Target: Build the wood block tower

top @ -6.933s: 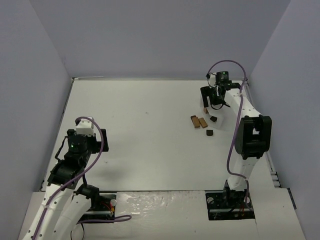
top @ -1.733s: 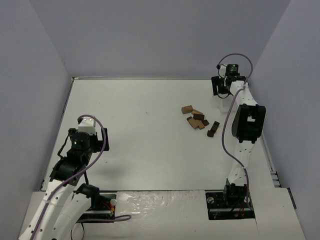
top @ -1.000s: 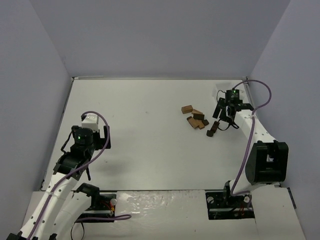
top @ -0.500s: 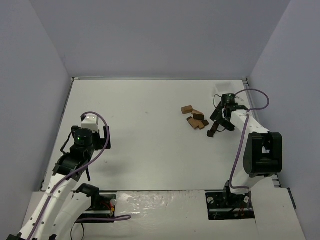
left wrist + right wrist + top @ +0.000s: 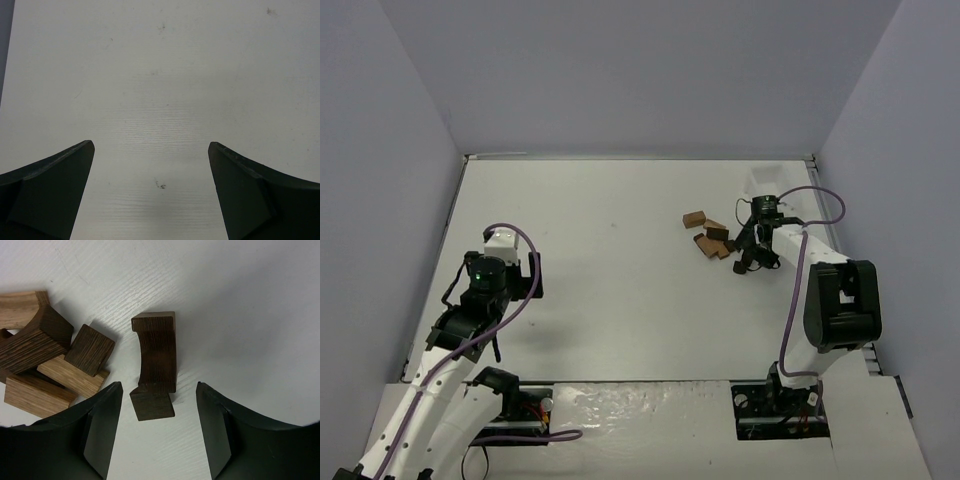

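Observation:
The wood blocks lie loose, not stacked. A heap of tan and dark brown blocks (image 5: 713,236) lies at the right middle of the table and shows at the left of the right wrist view (image 5: 45,355). A long dark brown block (image 5: 156,350) lies apart to its right, with a small dark cube (image 5: 152,406) touching its near end. My right gripper (image 5: 750,256) (image 5: 159,392) is open and hangs low over these two dark blocks, one finger on each side of the cube, not touching. My left gripper (image 5: 532,275) (image 5: 150,150) is open and empty over bare table at the left.
A white rectangular tray (image 5: 766,179) stands at the back right corner, just behind the right gripper. Grey walls close the table on the left, back and right. The right arm's cable (image 5: 820,195) loops above its wrist.
My right arm has swung from the tray at the back right down to the dark blocks beside the heap. The left arm has barely moved.

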`<state>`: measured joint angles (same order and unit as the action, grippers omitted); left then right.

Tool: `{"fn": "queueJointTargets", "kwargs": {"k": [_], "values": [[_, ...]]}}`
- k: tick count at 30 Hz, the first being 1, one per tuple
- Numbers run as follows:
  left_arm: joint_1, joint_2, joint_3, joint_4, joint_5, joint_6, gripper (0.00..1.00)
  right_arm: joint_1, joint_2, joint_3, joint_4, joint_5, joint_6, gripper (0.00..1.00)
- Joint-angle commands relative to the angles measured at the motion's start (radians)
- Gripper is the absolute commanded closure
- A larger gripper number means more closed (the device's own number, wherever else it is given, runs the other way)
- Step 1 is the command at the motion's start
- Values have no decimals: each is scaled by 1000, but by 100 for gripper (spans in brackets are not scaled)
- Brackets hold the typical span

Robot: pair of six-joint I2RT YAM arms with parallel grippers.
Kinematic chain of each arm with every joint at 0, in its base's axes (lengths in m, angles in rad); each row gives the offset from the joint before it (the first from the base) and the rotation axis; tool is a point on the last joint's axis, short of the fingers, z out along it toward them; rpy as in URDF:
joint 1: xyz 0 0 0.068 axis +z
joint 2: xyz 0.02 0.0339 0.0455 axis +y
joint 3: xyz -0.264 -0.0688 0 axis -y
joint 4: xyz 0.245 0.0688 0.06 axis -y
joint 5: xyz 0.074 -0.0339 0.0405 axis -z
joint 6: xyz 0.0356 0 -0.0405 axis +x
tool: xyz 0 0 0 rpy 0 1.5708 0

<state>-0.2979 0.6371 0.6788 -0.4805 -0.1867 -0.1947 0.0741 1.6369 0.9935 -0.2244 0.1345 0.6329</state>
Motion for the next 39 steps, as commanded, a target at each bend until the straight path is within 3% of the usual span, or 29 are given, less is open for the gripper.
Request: {"fn": "queueJointTargets", "kwargs": {"k": [1, 20, 26, 27, 30, 35, 39], "values": [[-12, -2, 48, 66, 1, -1, 3, 8, 14, -3, 31, 40, 24, 45], [-21, -3, 50, 60, 4, 0, 3, 15, 49, 19, 45, 68, 7, 66], [-20, -9, 52, 60, 18, -1, 3, 15, 30, 23, 45, 39, -7, 99], [-20, -12, 54, 60, 33, -4, 3, 15, 12, 26, 47, 24, -19, 100], [-20, -21, 66, 57, 99, -23, 3, 17, -42, 44, 56, -32, -76, 100], [-20, -28, 133, 119, 244, -43, 3, 28, -194, 89, 108, -275, -204, 100], [-20, 11, 232, 176, 362, -54, 3, 36, -261, 139, 171, -579, -290, 100]]}}
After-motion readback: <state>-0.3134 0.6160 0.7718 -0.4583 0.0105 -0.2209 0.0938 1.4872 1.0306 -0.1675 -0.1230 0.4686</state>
